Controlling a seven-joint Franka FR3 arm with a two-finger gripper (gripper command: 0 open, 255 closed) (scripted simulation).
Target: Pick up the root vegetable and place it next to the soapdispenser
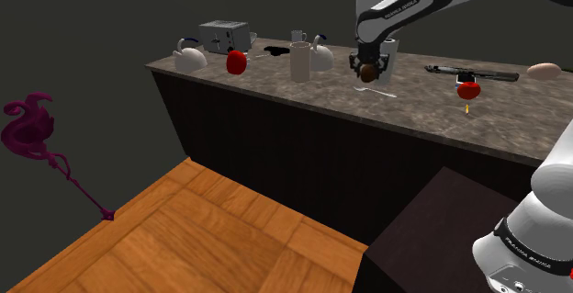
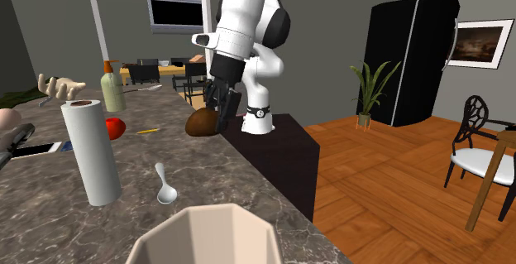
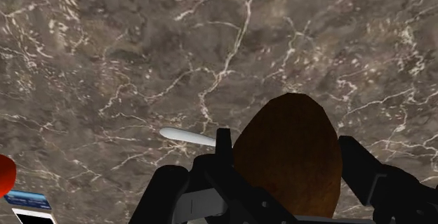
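Wrist view | brown root vegetable [image 3: 284,142] | clasped in pincer [image 3: 286,161]

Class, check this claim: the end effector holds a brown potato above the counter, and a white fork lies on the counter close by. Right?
Not quite: the utensil is a white spoon, not a fork, as the second exterior view shows. The rest stands: the end effector holds the brown potato above the counter.

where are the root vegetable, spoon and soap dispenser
root vegetable [image 3: 288,156], wrist view, middle of its brown body
spoon [image 2: 163,180], second exterior view, handle near the bowl
soap dispenser [image 2: 113,93], second exterior view, bottle body
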